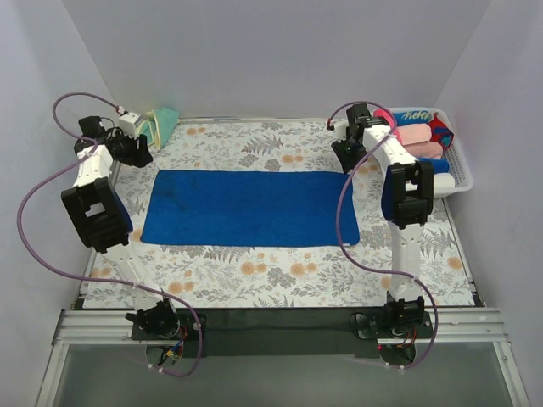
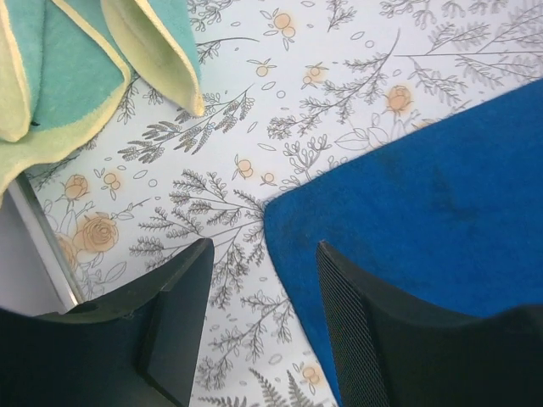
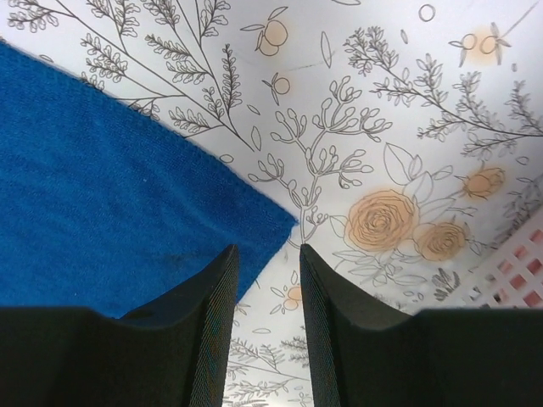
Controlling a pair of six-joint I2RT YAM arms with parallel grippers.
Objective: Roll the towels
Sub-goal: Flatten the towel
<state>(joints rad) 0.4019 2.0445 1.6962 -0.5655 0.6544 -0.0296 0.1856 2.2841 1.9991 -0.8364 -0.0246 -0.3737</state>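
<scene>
Your blue towel (image 1: 250,208) lies spread flat as a long strip across the middle of the floral mat (image 1: 280,271), its long sides running left to right.

Your left gripper (image 2: 265,254) hangs over the towel's far-left corner. Its fingers stand well apart, one over bare mat and the other over blue cloth, with the corner showing in the gap between them and nothing held.

Your right gripper (image 3: 267,250) sits at the far-right corner. Its fingers are parted by only a narrow slot, and bare mat shows through it. The tip of the corner ends just ahead of the right finger's tip, and no cloth is pinched that you can see.

Beyond your left gripper, in the far-left corner of the table, the yellow towel (image 2: 59,76) lies bunched and unrolled, its teal face showing between pale folds. It is close to the gripper but clear of the blue cloth.

On the far right a white basket (image 1: 458,170) stands at the table's edge just beside your right arm. It holds rolled towels, among them a pink roll (image 1: 416,134) — its lattice wall shows at the right edge of the right wrist view.

Nothing lies on the blue towel, and both arms reach along its short ends without crossing it.
</scene>
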